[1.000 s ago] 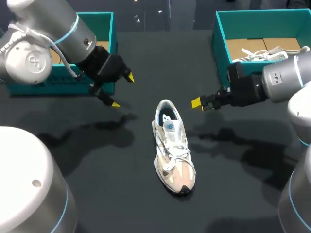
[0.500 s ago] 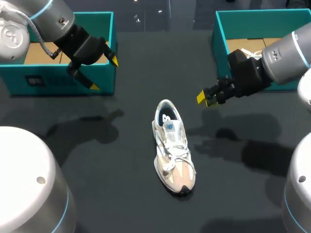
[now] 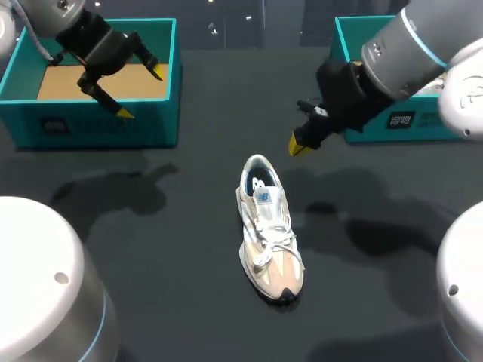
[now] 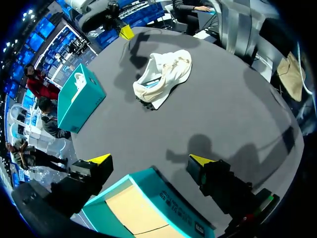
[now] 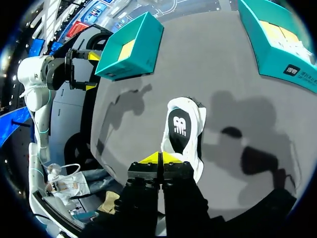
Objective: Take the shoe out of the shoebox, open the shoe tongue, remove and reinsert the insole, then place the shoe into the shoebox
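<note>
A white and beige sneaker (image 3: 268, 230) lies on the dark table, heel toward the back; it also shows as the sneaker (image 4: 163, 77) and the sneaker (image 5: 183, 126). My right gripper (image 3: 296, 145) hovers just behind and right of the heel, shut with nothing in it; in its own view the gripper (image 5: 161, 157) has its yellow tips pressed together above the heel end. My left gripper (image 3: 139, 93) hangs open over the left teal shoebox (image 3: 98, 124), far from the shoe. Its gripper (image 4: 150, 159) stands wide above the box's front wall (image 4: 163, 203).
A second teal shoebox (image 3: 341, 45) stands at the back right, partly hidden by my right arm; it shows as the box (image 5: 277, 39) and the box (image 4: 79, 96). The left box (image 5: 131, 47) has a bare cardboard floor. Dark tabletop surrounds the shoe.
My right gripper has shut and shifted left toward the shoe's heel. My left arm has drawn back and up, from in front of the left box to above it, still open.
</note>
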Robot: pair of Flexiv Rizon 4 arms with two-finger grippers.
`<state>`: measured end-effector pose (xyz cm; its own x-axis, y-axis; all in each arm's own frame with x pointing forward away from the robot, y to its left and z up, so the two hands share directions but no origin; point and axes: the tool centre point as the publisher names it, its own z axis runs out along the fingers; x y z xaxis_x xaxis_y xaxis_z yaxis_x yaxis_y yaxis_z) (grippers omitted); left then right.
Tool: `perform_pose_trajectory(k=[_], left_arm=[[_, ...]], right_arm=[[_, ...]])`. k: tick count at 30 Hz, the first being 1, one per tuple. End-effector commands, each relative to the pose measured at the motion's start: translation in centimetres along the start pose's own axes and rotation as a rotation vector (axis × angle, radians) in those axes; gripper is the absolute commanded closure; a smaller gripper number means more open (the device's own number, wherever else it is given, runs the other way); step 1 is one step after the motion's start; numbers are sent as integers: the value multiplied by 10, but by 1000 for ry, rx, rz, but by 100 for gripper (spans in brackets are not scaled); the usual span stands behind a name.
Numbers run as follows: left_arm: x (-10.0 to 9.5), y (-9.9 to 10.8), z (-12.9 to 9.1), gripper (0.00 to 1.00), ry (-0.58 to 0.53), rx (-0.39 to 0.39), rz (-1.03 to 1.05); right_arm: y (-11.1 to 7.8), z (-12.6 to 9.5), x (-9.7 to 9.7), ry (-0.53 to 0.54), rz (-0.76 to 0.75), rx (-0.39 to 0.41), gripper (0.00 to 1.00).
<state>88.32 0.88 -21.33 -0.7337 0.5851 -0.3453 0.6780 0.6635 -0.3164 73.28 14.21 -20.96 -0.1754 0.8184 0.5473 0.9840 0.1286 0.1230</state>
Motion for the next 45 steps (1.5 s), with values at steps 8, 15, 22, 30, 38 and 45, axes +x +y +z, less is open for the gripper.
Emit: perform_pose_trajectory(k=[8,15,22,30,38,45], left_arm=[[0,0,0,0,0,-3,0],[0,0,0,0,0,-3,0],[0,0,0,0,0,-3,0],[0,0,0,0,0,-3,0],[0,0,0,0,0,-3,0],[0,0,0,0,0,-3,0]], right_arm=[[9,20,17,-255,26,4,100],[9,54,56,-398,79,-32,100],[4,76,66,-471,118,-40,100],[2,89,70,-519,112,-53,100],[2,92,70,-524,116,-49,100],[6,116,69,-617,128,-61,100]])
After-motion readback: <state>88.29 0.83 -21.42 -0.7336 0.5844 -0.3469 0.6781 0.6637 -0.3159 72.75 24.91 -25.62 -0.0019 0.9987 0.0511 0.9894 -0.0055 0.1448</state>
